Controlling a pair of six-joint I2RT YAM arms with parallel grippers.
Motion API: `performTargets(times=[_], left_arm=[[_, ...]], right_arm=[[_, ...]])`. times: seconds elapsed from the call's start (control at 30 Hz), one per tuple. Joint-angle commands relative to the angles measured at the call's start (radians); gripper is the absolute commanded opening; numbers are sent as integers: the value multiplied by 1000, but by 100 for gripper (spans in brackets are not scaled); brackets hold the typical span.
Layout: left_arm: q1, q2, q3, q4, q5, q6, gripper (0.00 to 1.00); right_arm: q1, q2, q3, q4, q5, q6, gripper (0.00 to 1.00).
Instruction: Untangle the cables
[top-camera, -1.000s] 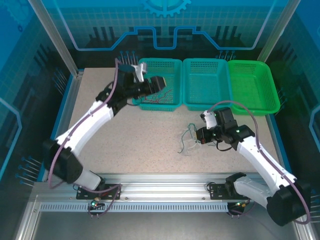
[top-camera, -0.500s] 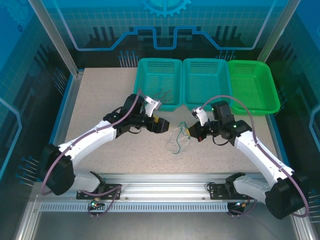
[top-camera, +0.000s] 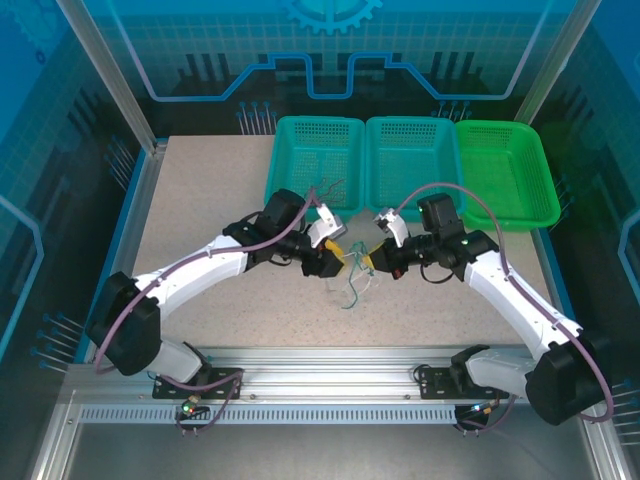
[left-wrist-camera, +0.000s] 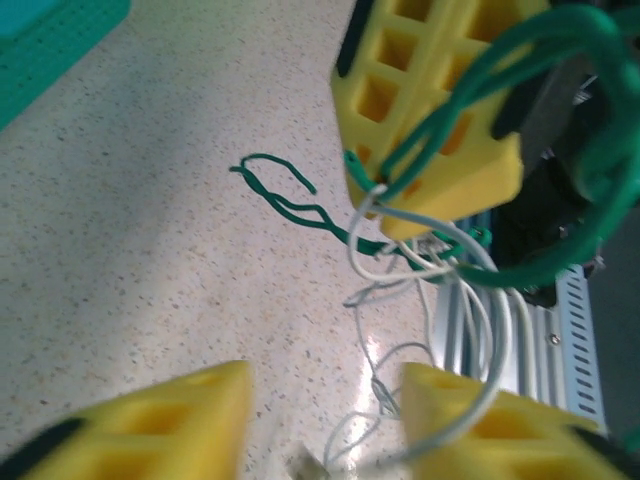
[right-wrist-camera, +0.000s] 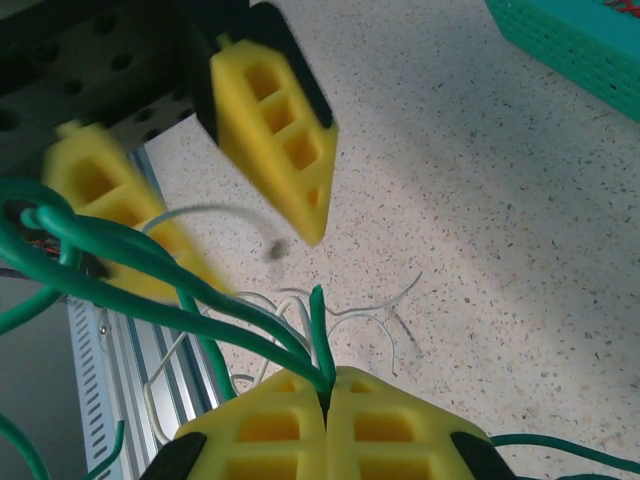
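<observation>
The cables (top-camera: 352, 287), a small tangle of thin green and whitish wires, hang between both grippers at the table's middle and trail onto it. My right gripper (top-camera: 369, 260) (right-wrist-camera: 325, 415) is shut on the green cables (right-wrist-camera: 130, 265), pinched at its yellow fingertips. Whitish wires (right-wrist-camera: 350, 320) loop beneath. My left gripper (top-camera: 338, 259) (left-wrist-camera: 322, 430) faces it, close by, jaws apart. A whitish wire (left-wrist-camera: 375, 300) runs through the gap and brushes the right-hand finger (left-wrist-camera: 490, 425). A green strand (left-wrist-camera: 290, 205) lies on the table. A red cable (top-camera: 328, 188) lies in the left teal basket (top-camera: 300, 128).
Three baskets line the far edge: the left teal one, a middle teal one (top-camera: 410, 125) and a green one (top-camera: 505, 130). An aluminium rail (top-camera: 330, 362) runs along the near edge, just below the tangle.
My left arm came away from the left teal basket and down to the tangle, and its jaws have narrowed. My right gripper carried the tangle left and slightly away from the rail.
</observation>
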Motion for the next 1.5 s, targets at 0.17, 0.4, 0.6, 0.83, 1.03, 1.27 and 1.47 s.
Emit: performTargets(times=[0.17, 0.4, 0.6, 0.83, 1.03, 1.27, 1.47], left_arm=[[140, -149, -15, 182, -169, -288, 0], [231, -252, 45, 193, -234, -474, 0], [278, -264, 115, 266, -306, -641, 0], [266, -151, 233, 171, -60, -500, 0], [222, -165, 91, 86, -9, -254, 57], [203, -99, -11, 43, 168, -223, 70], [101, 7, 6, 60, 262, -237, 81]], right_arm=[[-75, 22, -27, 54, 386, 242, 1], [-127, 214, 48, -136, 706, 345, 9], [-140, 360, 79, -172, 731, 419, 9], [-106, 298, 41, 8, 406, 285, 0], [-51, 160, 42, 31, 219, 64, 0], [-45, 98, 91, 3, 45, -4, 0], [-39, 133, 133, -11, -1, 3, 0]])
